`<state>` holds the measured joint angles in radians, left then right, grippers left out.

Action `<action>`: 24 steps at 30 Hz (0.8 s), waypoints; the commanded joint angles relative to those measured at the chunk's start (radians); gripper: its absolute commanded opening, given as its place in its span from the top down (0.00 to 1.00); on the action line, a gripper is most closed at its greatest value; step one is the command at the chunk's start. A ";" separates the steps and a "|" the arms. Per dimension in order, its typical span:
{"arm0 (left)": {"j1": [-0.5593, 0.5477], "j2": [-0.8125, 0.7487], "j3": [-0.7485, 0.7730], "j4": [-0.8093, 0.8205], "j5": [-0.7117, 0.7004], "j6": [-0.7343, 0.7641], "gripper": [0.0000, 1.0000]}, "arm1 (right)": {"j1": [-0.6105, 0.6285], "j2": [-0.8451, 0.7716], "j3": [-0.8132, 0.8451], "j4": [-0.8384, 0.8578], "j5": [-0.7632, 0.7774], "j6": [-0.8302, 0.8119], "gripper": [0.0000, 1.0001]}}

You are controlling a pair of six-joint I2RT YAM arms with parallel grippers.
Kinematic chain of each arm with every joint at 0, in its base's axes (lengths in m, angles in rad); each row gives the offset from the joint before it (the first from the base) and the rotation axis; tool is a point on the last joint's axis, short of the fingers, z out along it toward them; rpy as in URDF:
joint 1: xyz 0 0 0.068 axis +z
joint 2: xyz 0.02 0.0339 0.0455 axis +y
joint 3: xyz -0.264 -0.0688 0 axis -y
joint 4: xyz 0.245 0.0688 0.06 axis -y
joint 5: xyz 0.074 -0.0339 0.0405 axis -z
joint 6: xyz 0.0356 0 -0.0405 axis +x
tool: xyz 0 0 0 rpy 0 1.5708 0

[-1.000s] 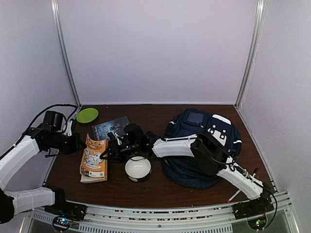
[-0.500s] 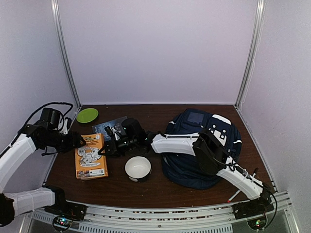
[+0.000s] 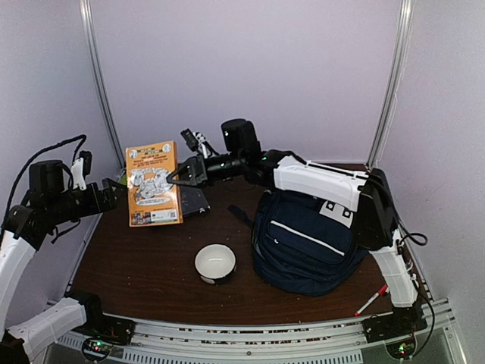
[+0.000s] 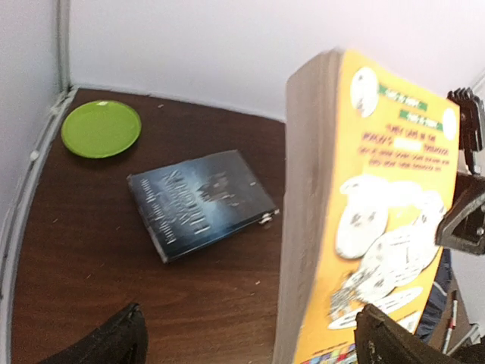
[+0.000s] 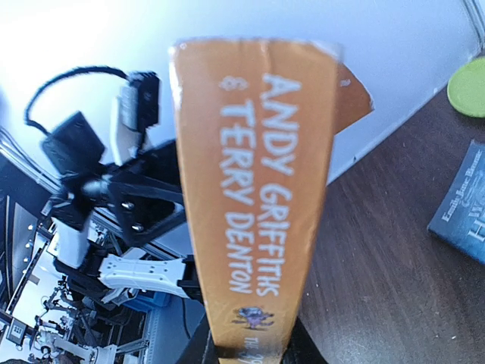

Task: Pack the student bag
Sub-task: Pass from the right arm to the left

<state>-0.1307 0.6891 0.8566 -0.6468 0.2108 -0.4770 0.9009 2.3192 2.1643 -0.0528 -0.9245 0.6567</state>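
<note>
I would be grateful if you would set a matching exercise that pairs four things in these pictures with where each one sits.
Things:
1. orange book
2. dark book
3. green plate
4. white bowl

Places:
A. lying flat on the table, cover up
B. in the far left corner
C. held upright in the air by the right tool
D. just left of the student bag

Pairs: 1-C, 2-A, 3-B, 4-D

Orange book (image 4: 379, 212) upright at right; dark book (image 4: 201, 201) flat on desk (image 4: 91, 250); green plate (image 4: 101, 129) beyond; spread fingers (image 4: 114, 341) below.
</note>
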 commanded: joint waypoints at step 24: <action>-0.310 0.375 0.000 0.719 0.361 -0.099 0.02 | -0.196 -0.427 -0.521 0.421 -0.213 0.148 1.00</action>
<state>-0.4019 1.0199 0.8139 -0.0444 0.6018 -0.5606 0.7074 1.9724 1.6592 0.1600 -1.0824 0.7242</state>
